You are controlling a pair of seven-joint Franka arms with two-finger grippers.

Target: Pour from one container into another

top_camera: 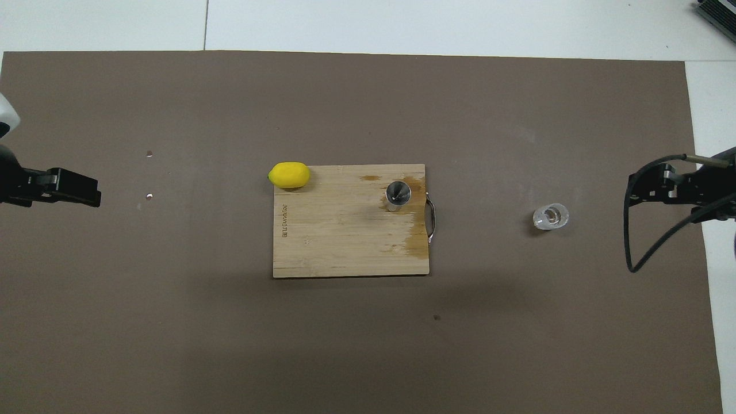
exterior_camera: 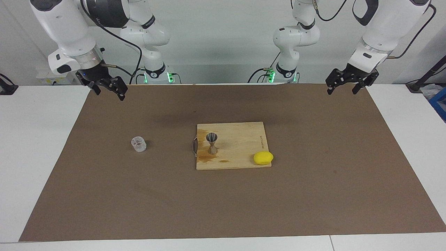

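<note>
The cup (exterior_camera: pixel 138 144) (top_camera: pixel 550 217) stands upright on the brown mat (exterior_camera: pixel 104 195) (top_camera: pixel 144 322), toward the right arm's end of the table (exterior_camera: pixel 31 139) (top_camera: pixel 460 23), well apart from the board (exterior_camera: pixel 240 146) (top_camera: pixel 345 241). Nothing touches it.

The jigger (exterior_camera: pixel 212 143) (top_camera: pixel 397 194) stands upright on the board, close to the handle (exterior_camera: pixel 194 146) (top_camera: pixel 432 217) edge that faces the cup. Dark stains mark the wood around its foot and along that edge.

A lemon (exterior_camera: pixel 263 158) (top_camera: pixel 289 175) rests on the board's corner farthest from the robots, toward the left arm's end, partly overhanging the edge.

The right hand (exterior_camera: pixel 108 89) (top_camera: pixel 670 190) hangs over the mat's side at the right arm's end, fingers spread, holding nothing. It is well apart from the cup.

The left hand (exterior_camera: pixel 343 87) (top_camera: pixel 75 190) hangs over the mat's side at the left arm's end, fingers spread, holding nothing. It is well apart from the board.
</note>
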